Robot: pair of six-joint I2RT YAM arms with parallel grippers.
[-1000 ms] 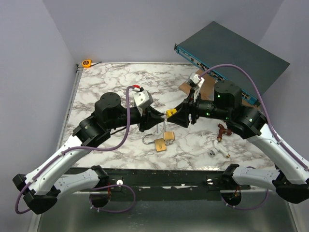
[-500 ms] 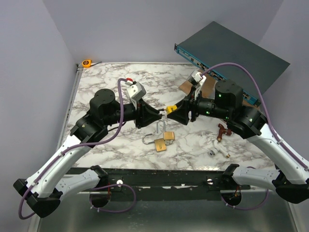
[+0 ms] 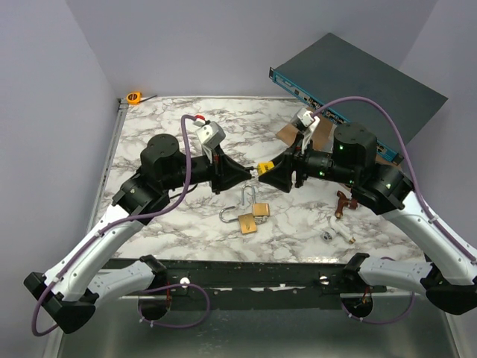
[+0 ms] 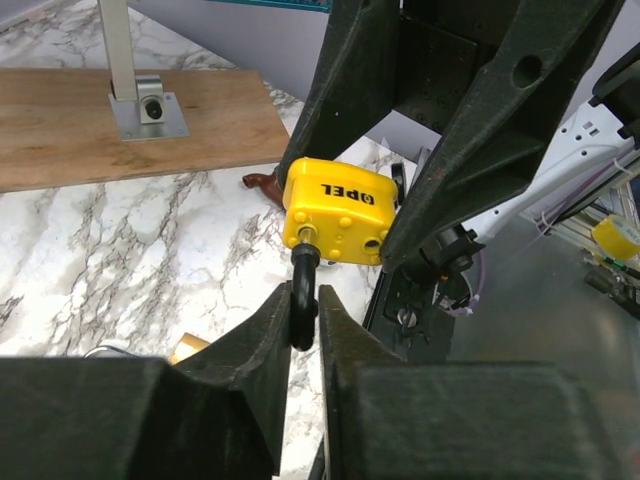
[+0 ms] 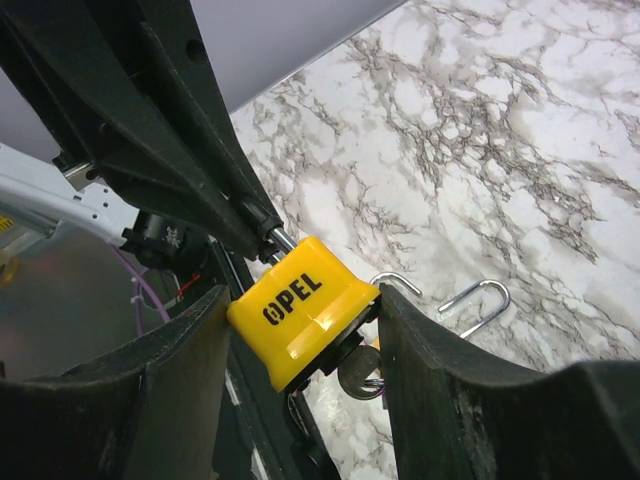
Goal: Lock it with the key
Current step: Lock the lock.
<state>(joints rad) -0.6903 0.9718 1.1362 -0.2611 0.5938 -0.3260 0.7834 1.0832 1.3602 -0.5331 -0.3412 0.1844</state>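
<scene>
A yellow padlock (image 3: 264,168) marked OPEL hangs in the air above the marble table, between the two arms. My right gripper (image 5: 300,300) is shut on its yellow body (image 5: 300,305), one finger on each side. A silver key (image 5: 358,370) sticks out of the padlock's underside. My left gripper (image 4: 305,310) comes in from the other side and is shut on the padlock's black shackle (image 4: 303,300). The shackle stands out from the yellow body (image 4: 338,210). In the top view the left gripper (image 3: 250,173) and the right gripper (image 3: 268,173) meet tip to tip.
Two brass padlocks (image 3: 247,222) (image 3: 261,209) with open silver shackles lie on the table just below the grippers. A brown fitting (image 3: 343,203) and small silver parts (image 3: 339,233) lie at the right. A wooden board (image 3: 317,138), a dark rack unit (image 3: 358,74) and an orange tape measure (image 3: 134,97) are at the back.
My left gripper has barely moved at the padlock, and its jaws have narrowed onto the shackle. The right gripper has kept still with the padlock.
</scene>
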